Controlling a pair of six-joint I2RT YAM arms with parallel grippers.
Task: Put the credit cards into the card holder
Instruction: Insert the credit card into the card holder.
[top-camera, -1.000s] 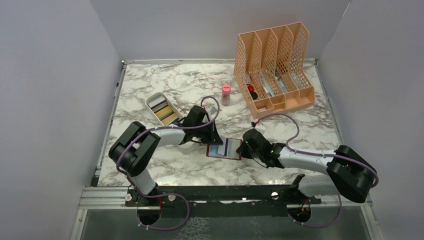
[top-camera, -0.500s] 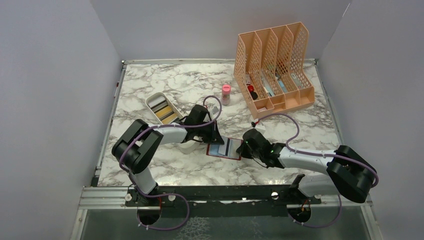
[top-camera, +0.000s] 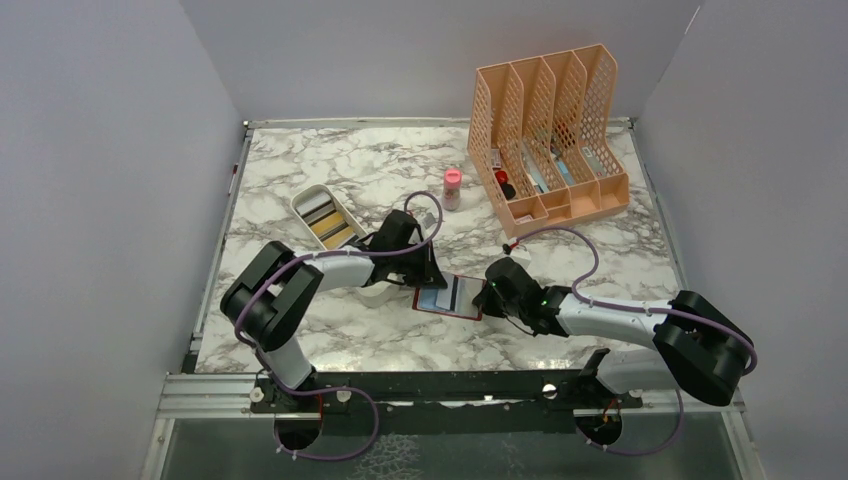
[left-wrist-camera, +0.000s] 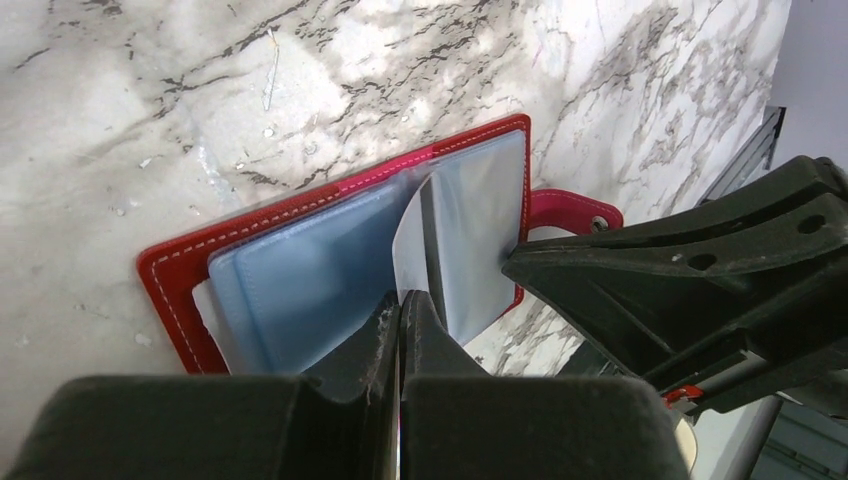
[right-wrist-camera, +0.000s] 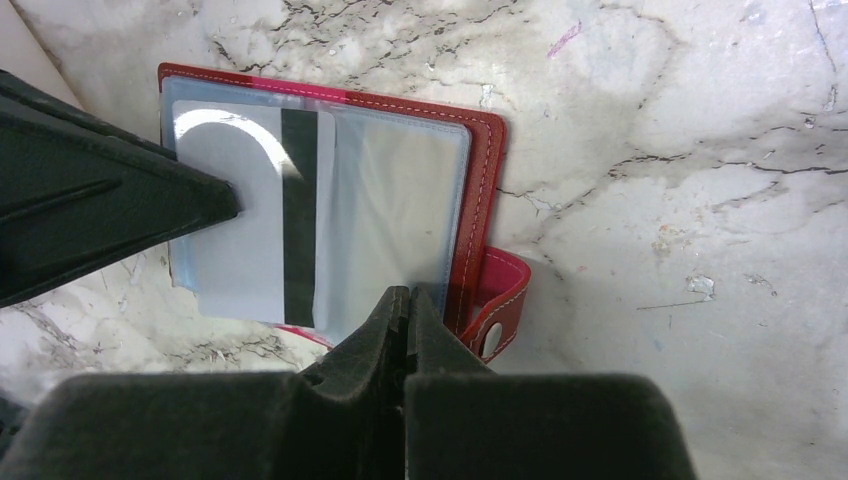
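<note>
From above, one red card holder (top-camera: 447, 297) lay open on the marble bench (top-camera: 350, 170), right between the two hands, left hand (top-camera: 430, 278) and right hand (top-camera: 487, 293). Down the left wrist, that hand was clamped tight on a single pale card (left-wrist-camera: 412, 235) with a black stripe, bowed up among the clear sleeves. And the right wrist showed its hand pinched closed on the near edge of the card holder's clear sleeve.

card (left-wrist-camera: 410, 250) lower edge: behind left gripper (left-wrist-camera: 401, 305) | organizer (top-camera: 548, 140) contents: too small
</note>
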